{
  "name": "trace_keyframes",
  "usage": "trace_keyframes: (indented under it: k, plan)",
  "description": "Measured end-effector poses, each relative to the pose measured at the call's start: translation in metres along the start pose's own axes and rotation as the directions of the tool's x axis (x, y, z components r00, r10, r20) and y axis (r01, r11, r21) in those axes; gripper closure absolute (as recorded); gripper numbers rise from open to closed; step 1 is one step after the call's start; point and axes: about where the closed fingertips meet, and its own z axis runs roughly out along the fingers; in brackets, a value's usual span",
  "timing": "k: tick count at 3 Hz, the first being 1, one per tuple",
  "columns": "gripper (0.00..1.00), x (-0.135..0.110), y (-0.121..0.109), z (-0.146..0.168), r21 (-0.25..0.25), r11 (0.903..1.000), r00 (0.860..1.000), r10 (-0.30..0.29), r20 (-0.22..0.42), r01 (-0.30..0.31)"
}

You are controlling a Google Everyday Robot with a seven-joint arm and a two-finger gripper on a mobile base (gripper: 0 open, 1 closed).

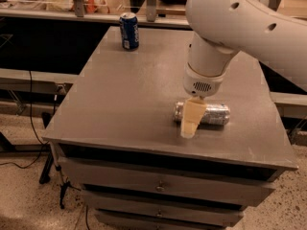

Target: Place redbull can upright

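Camera view: the gripper [193, 122] sits at the silver can [216, 114] lying by the front edge of the bench [120, 104], to stand it up; whether it grips, I cannot tell.

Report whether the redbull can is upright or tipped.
Tipped: the redbull can lies on its side on the cabinet top, its long axis horizontal, with the gripper at one end.
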Motion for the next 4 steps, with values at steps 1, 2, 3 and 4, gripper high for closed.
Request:
trace_keyframes:
  k: [1,2,3,4]
  plan:
    - [0.41,-0.002,0.0,0.002,-0.002,0.9996,0.999,-0.029,0.014,0.029]
    - [0.64,-0.005,-0.002,0.001,-0.001,0.9987,0.998,-0.051,0.024,0.051]
    - [0.87,-0.008,-0.006,-0.003,-0.001,0.998,0.997,-0.064,0.052,0.064]
    - [1.0,-0.014,-0.012,-0.022,0.003,0.9967,0.988,-0.081,0.134,0.082]
